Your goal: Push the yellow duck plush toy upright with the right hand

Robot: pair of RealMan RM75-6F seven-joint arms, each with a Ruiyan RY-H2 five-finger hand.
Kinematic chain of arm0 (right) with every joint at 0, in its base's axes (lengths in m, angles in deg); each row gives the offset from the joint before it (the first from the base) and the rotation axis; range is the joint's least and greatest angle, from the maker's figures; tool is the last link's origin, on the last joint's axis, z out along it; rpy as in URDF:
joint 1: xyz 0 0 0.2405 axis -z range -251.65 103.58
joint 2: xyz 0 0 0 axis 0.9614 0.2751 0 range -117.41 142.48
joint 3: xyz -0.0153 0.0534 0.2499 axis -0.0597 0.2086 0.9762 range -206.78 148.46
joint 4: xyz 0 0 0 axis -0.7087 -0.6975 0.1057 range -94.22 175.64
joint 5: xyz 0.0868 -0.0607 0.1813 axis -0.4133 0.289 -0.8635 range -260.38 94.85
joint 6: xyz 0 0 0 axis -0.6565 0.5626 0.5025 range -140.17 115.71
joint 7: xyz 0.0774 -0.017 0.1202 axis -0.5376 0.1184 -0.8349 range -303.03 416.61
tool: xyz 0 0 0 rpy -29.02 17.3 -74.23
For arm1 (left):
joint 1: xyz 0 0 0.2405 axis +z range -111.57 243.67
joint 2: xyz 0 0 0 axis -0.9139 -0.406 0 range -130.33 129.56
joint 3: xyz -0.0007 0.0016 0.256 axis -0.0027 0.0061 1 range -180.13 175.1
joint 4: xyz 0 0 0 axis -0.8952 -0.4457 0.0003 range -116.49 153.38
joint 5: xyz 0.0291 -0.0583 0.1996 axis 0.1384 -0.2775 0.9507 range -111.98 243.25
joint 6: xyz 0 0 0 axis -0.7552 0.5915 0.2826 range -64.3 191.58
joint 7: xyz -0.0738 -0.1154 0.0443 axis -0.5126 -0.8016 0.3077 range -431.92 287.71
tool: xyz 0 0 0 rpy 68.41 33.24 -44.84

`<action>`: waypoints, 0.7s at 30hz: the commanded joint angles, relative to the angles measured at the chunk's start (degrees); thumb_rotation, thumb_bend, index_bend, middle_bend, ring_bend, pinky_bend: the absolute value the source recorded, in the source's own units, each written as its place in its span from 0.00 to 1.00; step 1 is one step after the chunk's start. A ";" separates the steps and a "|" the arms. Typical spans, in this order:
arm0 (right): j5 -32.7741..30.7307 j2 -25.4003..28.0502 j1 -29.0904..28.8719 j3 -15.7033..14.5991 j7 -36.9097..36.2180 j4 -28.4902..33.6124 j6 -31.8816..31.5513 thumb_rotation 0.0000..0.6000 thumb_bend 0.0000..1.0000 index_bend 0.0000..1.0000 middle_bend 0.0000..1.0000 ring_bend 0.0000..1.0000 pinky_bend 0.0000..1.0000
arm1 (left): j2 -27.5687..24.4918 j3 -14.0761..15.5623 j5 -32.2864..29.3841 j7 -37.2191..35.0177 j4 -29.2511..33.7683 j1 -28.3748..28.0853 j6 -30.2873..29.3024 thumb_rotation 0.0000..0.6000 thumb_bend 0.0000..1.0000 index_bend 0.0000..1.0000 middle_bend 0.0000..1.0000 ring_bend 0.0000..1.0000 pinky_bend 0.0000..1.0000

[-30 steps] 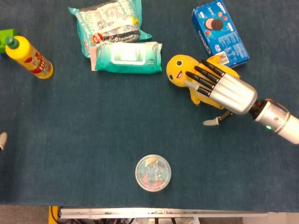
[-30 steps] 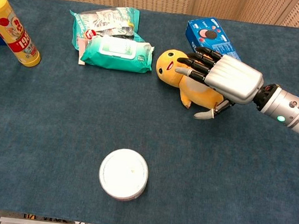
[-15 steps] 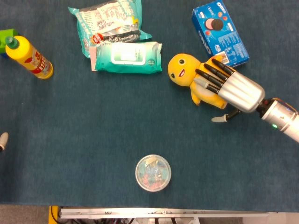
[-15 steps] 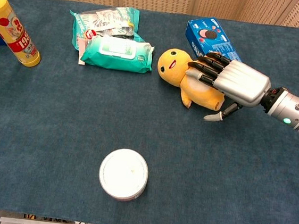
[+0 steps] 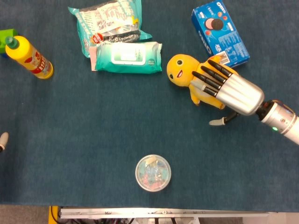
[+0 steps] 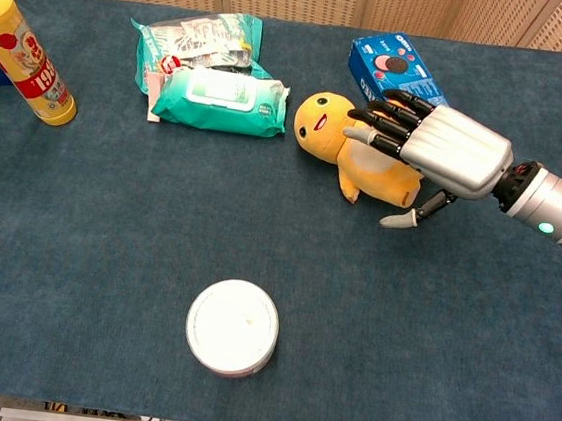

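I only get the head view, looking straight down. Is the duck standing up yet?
Observer: No. From the chest view the duck lies flat on the table, with its head to the left.
Kid: Is the hand grabbing it?
Observer: No. The right hand is spread over its body, and the thumb hangs down beside the duck, not on it.
Kid: Is the yellow bottle lying down too?
Observer: No, the bottle stands upright.
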 commanded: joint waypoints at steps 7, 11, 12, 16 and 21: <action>-0.61 -1.06 0.33 -0.89 0.59 -1.53 3.42 0.16 0.00 0.01 0.00 0.00 0.00 | -0.01 0.00 -0.16 -0.12 -0.23 -0.01 0.16 1.00 0.26 0.17 0.17 0.15 0.10; -1.01 -1.13 0.91 -0.97 0.21 -3.00 3.41 0.16 0.00 0.00 0.00 0.00 0.00 | 0.14 -0.06 -0.23 -0.09 -0.32 -0.21 0.47 1.00 0.26 0.17 0.17 0.15 0.10; -1.10 -1.07 1.02 -0.95 0.18 -3.20 3.31 0.17 0.00 0.00 0.00 0.00 0.00 | 0.19 -0.06 -0.20 -0.08 -0.32 -0.27 0.55 1.00 0.26 0.17 0.17 0.15 0.10; -1.26 -0.53 1.41 -0.79 -0.16 -3.21 2.23 0.19 0.00 0.00 0.00 0.00 0.00 | 0.36 -0.10 -0.10 -0.07 -0.33 -0.46 0.70 1.00 0.26 0.17 0.17 0.15 0.10; -0.52 0.16 1.12 -0.65 0.03 -1.29 0.24 0.21 0.00 0.00 0.00 0.00 0.00 | 0.37 -0.15 -0.10 -0.09 -0.24 -0.52 0.69 1.00 0.26 0.17 0.17 0.15 0.10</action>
